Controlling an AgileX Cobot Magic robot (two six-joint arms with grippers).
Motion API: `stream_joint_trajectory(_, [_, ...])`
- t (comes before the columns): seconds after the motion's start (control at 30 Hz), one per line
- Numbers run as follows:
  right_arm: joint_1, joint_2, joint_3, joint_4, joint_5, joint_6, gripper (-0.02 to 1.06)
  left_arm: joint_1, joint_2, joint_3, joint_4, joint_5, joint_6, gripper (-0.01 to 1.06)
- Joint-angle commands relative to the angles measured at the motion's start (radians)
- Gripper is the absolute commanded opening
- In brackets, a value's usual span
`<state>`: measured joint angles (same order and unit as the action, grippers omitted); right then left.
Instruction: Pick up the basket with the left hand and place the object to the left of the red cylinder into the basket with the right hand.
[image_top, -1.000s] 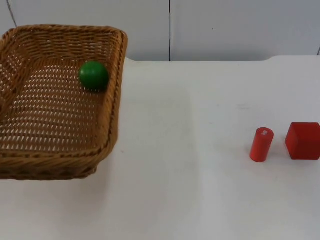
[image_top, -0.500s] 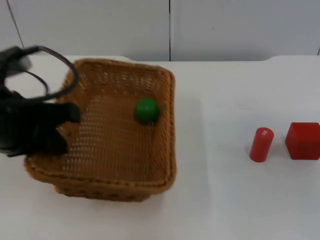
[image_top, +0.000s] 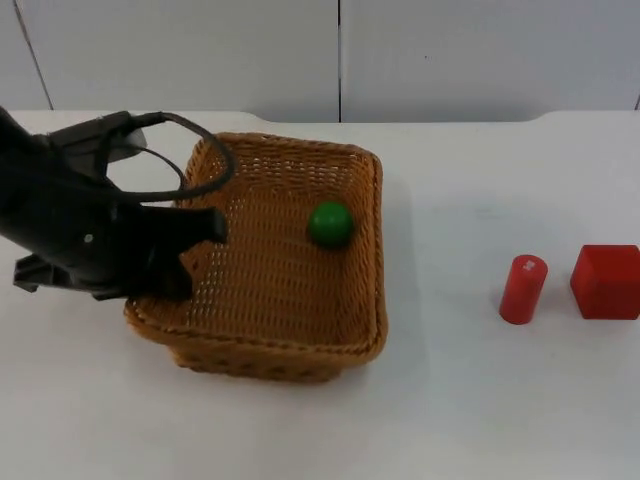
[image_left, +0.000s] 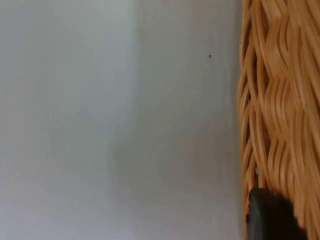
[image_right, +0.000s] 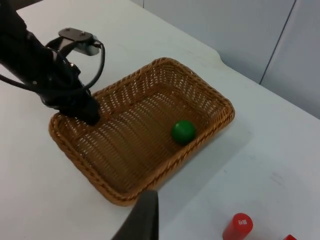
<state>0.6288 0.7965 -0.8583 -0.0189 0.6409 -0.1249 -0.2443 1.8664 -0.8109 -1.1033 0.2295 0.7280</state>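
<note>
A brown wicker basket (image_top: 361, 258) is at the table's left-centre, with a green ball (image_top: 330, 224) inside near its far right side. My left gripper (image_top: 186, 256) is shut on the basket's left rim (image_left: 272, 105), one finger inside the basket and one outside. The ball (image_right: 183, 131) and the basket (image_right: 125, 190) show in the right wrist view, as does the left gripper (image_right: 93, 114). A red cylinder (image_top: 523, 289) stands upright at the right. My right gripper (image_right: 143, 222) hangs high above the table's near right side, away from every object.
A red cube (image_top: 606, 281) sits just right of the cylinder, near the table's right edge. White table top lies open between the basket and the cylinder. The grey partition wall (image_top: 340, 55) closes the far side.
The basket with the ball has travelled right and nearer to the camera, towards the table's centre. The left arm has come into view holding its left rim. Cylinder and cube have not moved.
</note>
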Motion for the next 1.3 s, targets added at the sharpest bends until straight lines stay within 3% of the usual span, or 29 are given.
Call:
stream_joint_trajectory(0.0, [-0.005, -0.002, 0.004, -0.001, -0.002, 0.004, 0.89, -0.005, 0.016, -0.013, -0.033, -0.007, 0.000, 0.00])
stream_joint_trajectory(0.1, [-0.005, -0.002, 0.004, -0.004, -0.002, 0.004, 0.89, -0.005, 0.020, -0.013, -0.029, -0.007, 0.000, 0.00])
stream_joint_trajectory(0.2, [-0.005, -0.002, 0.004, -0.004, -0.002, 0.004, 0.89, -0.005, 0.020, -0.013, -0.021, -0.007, 0.000, 0.14])
stream_joint_trajectory(0.23, [-0.005, -0.002, 0.004, -0.004, -0.002, 0.004, 0.89, -0.005, 0.020, -0.013, -0.021, -0.007, 0.000, 0.14])
stream_joint_trajectory(0.37, [-0.005, -0.002, 0.004, -0.004, -0.002, 0.004, 0.89, -0.005, 0.020, -0.013, 0.008, -0.007, 0.000, 0.53])
stream_joint_trajectory(0.4, [-0.005, -0.002, 0.004, -0.004, -0.002, 0.004, 0.89, -0.005, 0.020, -0.013, 0.008, -0.007, 0.000, 0.53])
stream_joint_trajectory(0.47, [-0.005, -0.002, 0.004, -0.004, 0.003, 0.004, 0.89, 0.006, 0.007, -0.013, 0.099, -0.007, 0.000, 0.76])
stream_joint_trajectory(0.57, [-0.005, -0.002, 0.004, -0.004, 0.005, 0.004, 0.89, 0.043, -0.044, -0.013, 0.194, 0.029, 0.000, 0.88])
stream_joint_trajectory(0.8, [-0.005, -0.002, 0.004, -0.004, 0.005, 0.004, 0.89, 0.148, -0.225, -0.013, 0.224, 0.109, 0.000, 0.90])
stream_joint_trajectory(1.27, [-0.005, -0.002, 0.004, -0.004, -0.001, 0.004, 0.89, 0.351, -0.786, -0.013, 0.384, 0.299, -0.038, 0.90])
